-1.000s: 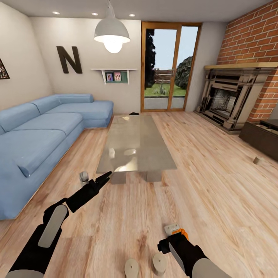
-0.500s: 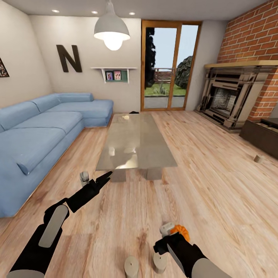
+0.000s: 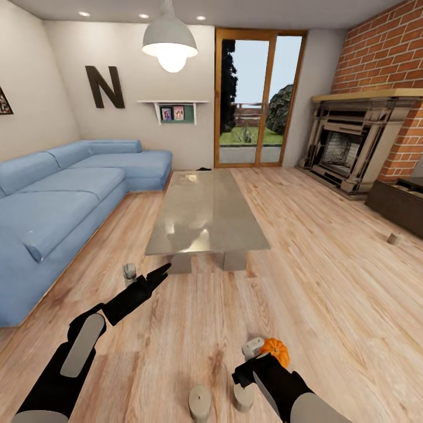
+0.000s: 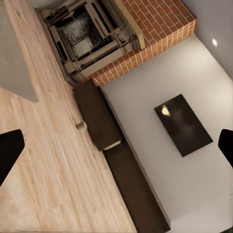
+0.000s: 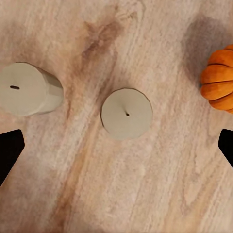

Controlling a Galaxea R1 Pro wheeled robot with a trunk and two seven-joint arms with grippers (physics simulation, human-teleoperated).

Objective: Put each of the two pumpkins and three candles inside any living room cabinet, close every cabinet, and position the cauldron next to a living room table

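While hovering w/ right gripper (image 5: 116, 145) fingers spread wide, empty, we're eyeing candle (image 5: 126, 113): light, stiff, slick; grip round sides.

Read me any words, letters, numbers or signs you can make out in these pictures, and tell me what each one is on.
"N": one big dark letter mounted on the pale wall above the blue sofa.
The small framed pictures on the wall shelf are too small to tell whether they carry text.
The dark frame at the view's left edge is cut off and unreadable.
No text appears on the candles or the pumpkin.
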